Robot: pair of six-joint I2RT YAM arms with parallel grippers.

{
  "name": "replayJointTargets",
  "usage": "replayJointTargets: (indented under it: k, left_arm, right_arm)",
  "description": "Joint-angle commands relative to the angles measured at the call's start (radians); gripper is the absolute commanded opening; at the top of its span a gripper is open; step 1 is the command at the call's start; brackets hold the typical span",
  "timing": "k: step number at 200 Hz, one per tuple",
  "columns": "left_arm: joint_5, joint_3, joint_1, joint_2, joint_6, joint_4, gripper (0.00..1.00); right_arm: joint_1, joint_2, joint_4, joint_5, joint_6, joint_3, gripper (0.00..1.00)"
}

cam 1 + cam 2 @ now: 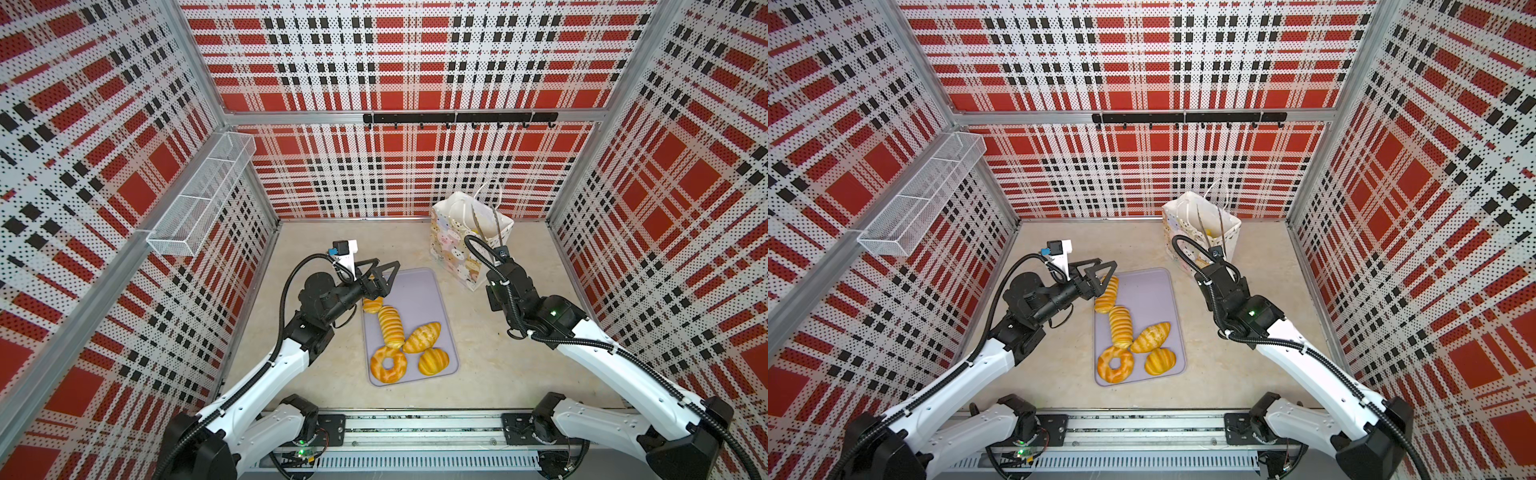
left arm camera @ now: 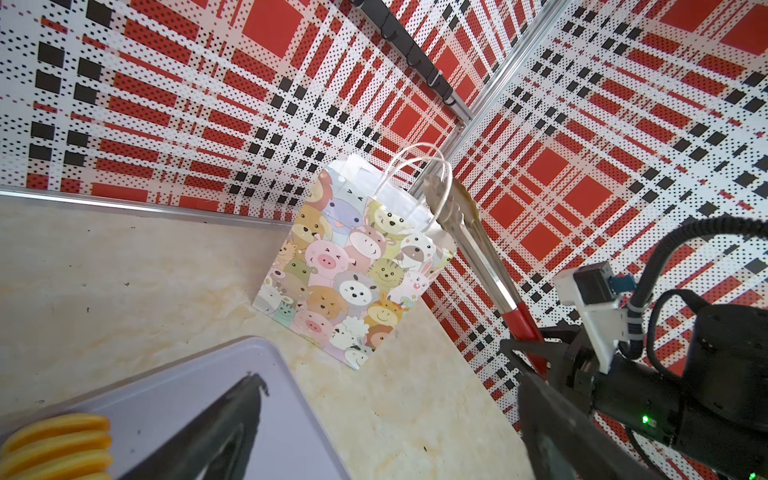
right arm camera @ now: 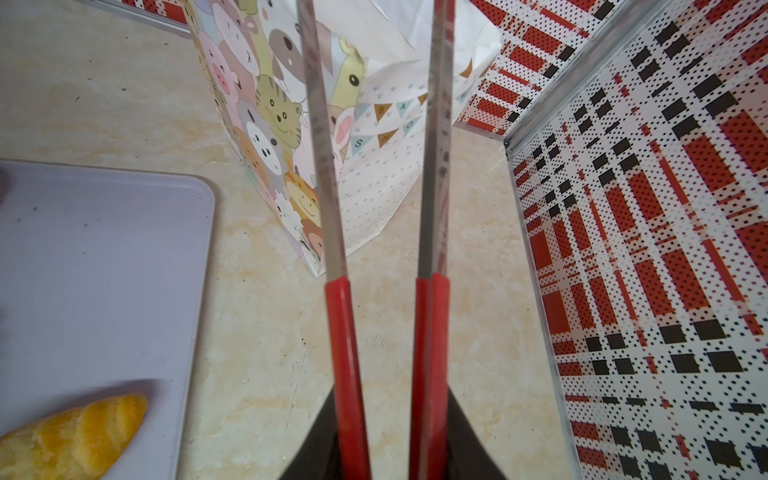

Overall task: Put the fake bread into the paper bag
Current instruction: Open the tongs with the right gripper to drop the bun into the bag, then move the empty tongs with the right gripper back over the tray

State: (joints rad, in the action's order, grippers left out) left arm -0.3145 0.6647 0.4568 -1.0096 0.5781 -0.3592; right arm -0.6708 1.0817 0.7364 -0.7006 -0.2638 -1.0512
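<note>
Now five breads (image 1: pixel 390 326), one bag (image 1: pixel 453 249), left end effector (image 1: pixel 386 266) released, right end effector (image 3: pixel 392 401) grasping tongs (image 3: pixel 340 332).

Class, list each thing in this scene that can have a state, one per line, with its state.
paper bag, standing, mouth open.
tray, lying flat, partly loaded.
fake bread, five pieces lying loose on the tray.
tongs, arms apart, empty, tips at the paper bag's mouth.
left end effector, open, empty, above the tray's far end.
right end effector, shut on the tongs' red handles.
</note>
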Motion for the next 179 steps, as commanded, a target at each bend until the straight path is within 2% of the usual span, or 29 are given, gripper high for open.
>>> replayJointTargets:
  k: [1,36,56,78,124,131,179]
  left_arm:
    - [-0.017,0.01,-0.004,0.024,-0.012,-0.016,0.98]
    - [0.022,0.012,-0.026,0.051,-0.027,0.1,0.98]
    - [0.028,0.005,-0.064,0.064,-0.019,0.162,0.98]
    - [0.013,-0.016,-0.117,0.087,0.004,0.207,0.98]
    - [-0.03,-0.034,-0.202,0.133,0.0,0.347,0.98]
    - [-0.031,-0.029,-0.239,0.137,-0.007,0.378,0.98]
    - [-0.031,-0.028,-0.294,0.171,-0.041,0.548,0.98]
  right_arm:
    - [0.007,-0.05,-0.024,0.005,-0.02,-0.029,0.27]
    - [0.007,-0.189,-0.166,0.139,0.074,0.045,0.23]
    - [0.006,-0.269,-0.267,0.334,0.156,0.105,0.22]
    - [0.005,-0.306,-0.324,0.542,0.173,0.133,0.22]
    - [0.006,-0.184,-0.168,0.795,0.14,0.054,0.23]
    - [0.007,-0.154,-0.137,0.832,0.131,0.04,0.23]
    - [-0.002,0.026,-0.012,1.011,0.043,-0.017,0.25]
